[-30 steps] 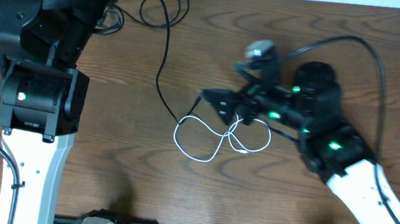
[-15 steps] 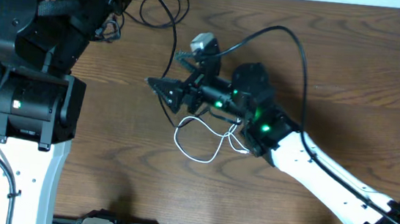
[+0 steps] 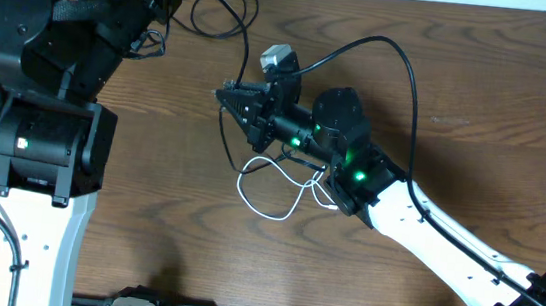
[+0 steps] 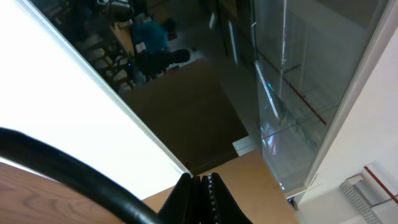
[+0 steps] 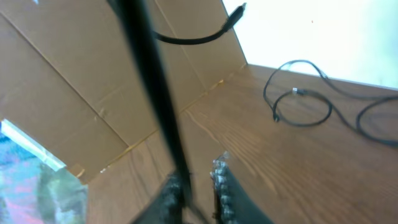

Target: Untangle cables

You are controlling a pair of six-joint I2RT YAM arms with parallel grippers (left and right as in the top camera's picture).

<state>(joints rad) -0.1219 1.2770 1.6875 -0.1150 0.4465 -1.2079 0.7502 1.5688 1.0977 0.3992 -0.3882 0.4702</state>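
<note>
A thin black cable hangs from my left gripper down to the white cable, which lies in loose loops mid-table. My right gripper points left at this black cable. In the right wrist view the black cable passes down between the fingertips, and the right gripper has its jaws drawn in narrow around it. My left gripper is shut, fingers pressed together, aimed about level, high over the table. More black cable lies coiled on the wood further off.
The left arm fills the table's left side, with its own thicker black cable crossing the left wrist view. The right arm stretches in from the lower right. A cardboard wall stands past the table's edge.
The right arm swung left from above the white cable to the black cable. Its jaws went from wide open to closed in around that cable. The left arm barely moved.
</note>
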